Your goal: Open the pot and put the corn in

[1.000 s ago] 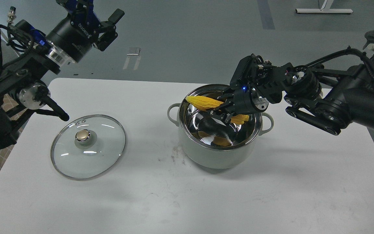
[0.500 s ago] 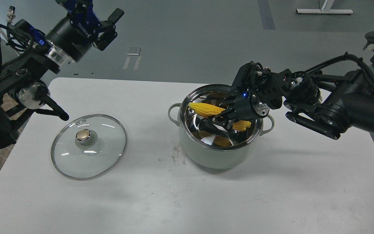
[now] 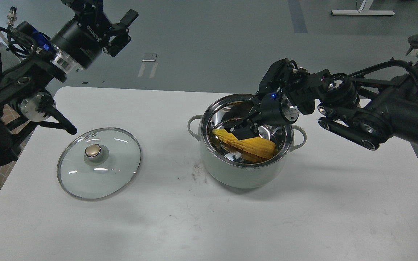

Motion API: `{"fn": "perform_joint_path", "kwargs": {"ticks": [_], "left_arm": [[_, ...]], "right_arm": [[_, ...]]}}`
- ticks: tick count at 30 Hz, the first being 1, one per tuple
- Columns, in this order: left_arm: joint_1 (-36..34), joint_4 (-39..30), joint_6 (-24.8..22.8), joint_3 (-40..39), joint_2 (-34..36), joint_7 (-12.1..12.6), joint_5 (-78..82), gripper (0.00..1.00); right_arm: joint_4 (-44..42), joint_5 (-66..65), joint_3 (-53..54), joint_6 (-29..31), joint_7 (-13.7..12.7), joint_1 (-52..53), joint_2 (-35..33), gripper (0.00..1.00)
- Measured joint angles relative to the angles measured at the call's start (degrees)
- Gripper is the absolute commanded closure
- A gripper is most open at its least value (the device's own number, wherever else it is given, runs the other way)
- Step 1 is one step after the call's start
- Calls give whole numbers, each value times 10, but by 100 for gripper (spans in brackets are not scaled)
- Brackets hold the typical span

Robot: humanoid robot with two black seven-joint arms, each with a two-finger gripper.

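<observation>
The pale grey-green pot (image 3: 241, 174) stands open on the white table, right of centre. The yellow corn (image 3: 252, 145) lies inside it on the shiny steel bottom, tapered end to the left. My right gripper (image 3: 241, 128) reaches into the pot's mouth from the right, just above the corn, with its fingers spread and nothing between them. My left gripper (image 3: 123, 30) is raised high at the far left, open and empty, well away from the pot.
The round glass lid (image 3: 99, 170) with its gold knob (image 3: 92, 150) lies flat on the table (image 3: 194, 224) left of the pot. My left arm's elbow hangs over the table's left edge. Grey floor lies beyond the table.
The corn has left my right gripper and dropped from rim height to the pot's bottom. The right gripper's fingers have opened and the wrist rose slightly. The left arm has barely moved.
</observation>
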Motion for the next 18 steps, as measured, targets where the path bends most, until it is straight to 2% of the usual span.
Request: {"fn": "perform_joint_path", "kwargs": {"ticks": [9,13,18], "left_arm": [[0,22,3,-4,-15,0,0,2],[-9,72,-4,-12,-34,0,0,2],[-33,145,-13,-15,-91,0,-1,2]], "right_arm": [[-47,156,181,-26,0,-7,-40,0],[-122,285,245,-25,0,-25,-42,0],[-181,484,264,-17,0,-46,-44,0]]}}
